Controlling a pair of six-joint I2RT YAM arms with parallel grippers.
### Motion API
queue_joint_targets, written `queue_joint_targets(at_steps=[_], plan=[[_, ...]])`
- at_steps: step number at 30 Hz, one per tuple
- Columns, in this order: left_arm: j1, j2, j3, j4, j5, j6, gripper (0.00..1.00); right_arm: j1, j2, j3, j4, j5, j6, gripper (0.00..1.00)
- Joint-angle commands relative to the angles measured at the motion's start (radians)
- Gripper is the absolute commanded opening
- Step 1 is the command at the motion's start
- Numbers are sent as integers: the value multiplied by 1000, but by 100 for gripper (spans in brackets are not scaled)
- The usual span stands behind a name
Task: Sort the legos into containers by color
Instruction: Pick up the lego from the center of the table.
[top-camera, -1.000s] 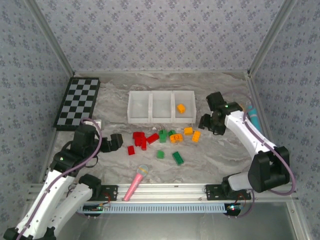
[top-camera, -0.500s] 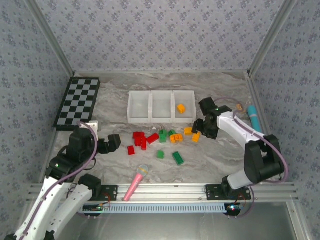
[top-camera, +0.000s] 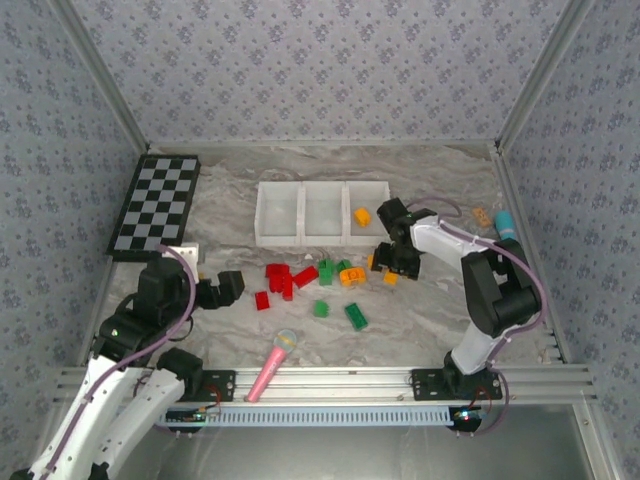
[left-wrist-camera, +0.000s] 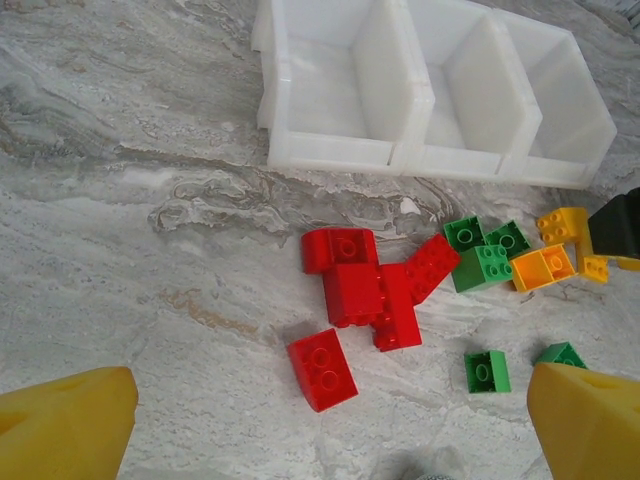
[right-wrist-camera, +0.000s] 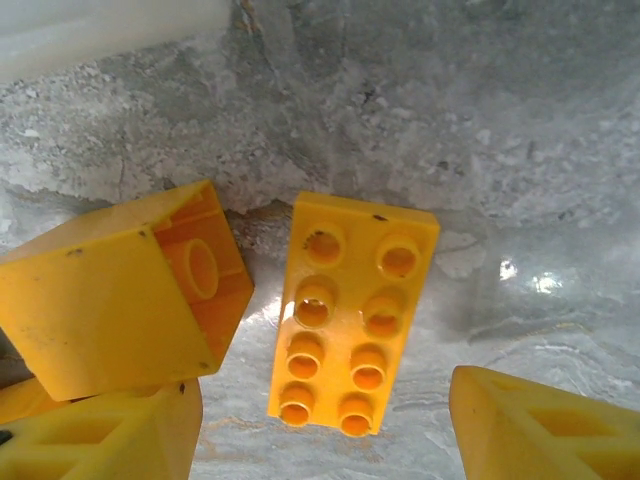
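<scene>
Left arm barely shifted in the last second, just eased back a touch. Left fingers (left-wrist-camera: 60, 425) sat wide apart and empty, well above the counter (top-camera: 430, 310), just left of the red bricks (left-wrist-camera: 370, 290). Right arm did the real move: it swung in from beside the bins (top-camera: 322, 242) to the orange bricks (top-camera: 352, 276) in front of the right-hand bin.

Layout, left to right:
- Reds sat in a tight clump, with one loose brick nearer the left arm.
- Green bricks (top-camera: 328, 270) lay next, touching the oranges, with two more greens loose closer to the arms.
- All of these were on the counter in front of the bins.
- Left and middle bins looked empty. One binned orange brick (top-camera: 362, 216) lay in the right one.

Right fingers (right-wrist-camera: 540, 430) were apart, straddling an oblong orange brick (right-wrist-camera: 352, 312) that lay flat, studs up. There were gaps on both sides, so it wasn't clamped. A tipped orange brick (right-wrist-camera: 120, 300) lay on its side just beside it, close to one finger.

Read: the sort had barely started, with one brick binned. Right arm looked lined up for a second orange, though the tipped neighbour could get nudged or pinched on closing. Left arm looked staged for the reds.
</scene>
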Motion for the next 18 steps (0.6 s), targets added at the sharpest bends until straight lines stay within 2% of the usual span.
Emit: queue_joint_targets(at_steps=[1,12,18], plan=[[-7,-6,-3,32,26,20,100,21,39,33,-17,44,12,68],[-9,-4,-13,46,26,24,100,23,61,14,-53,93,12,61],[-9,2,-14,47,29,25,100,11,53,-12,-31,87,-21,49]])
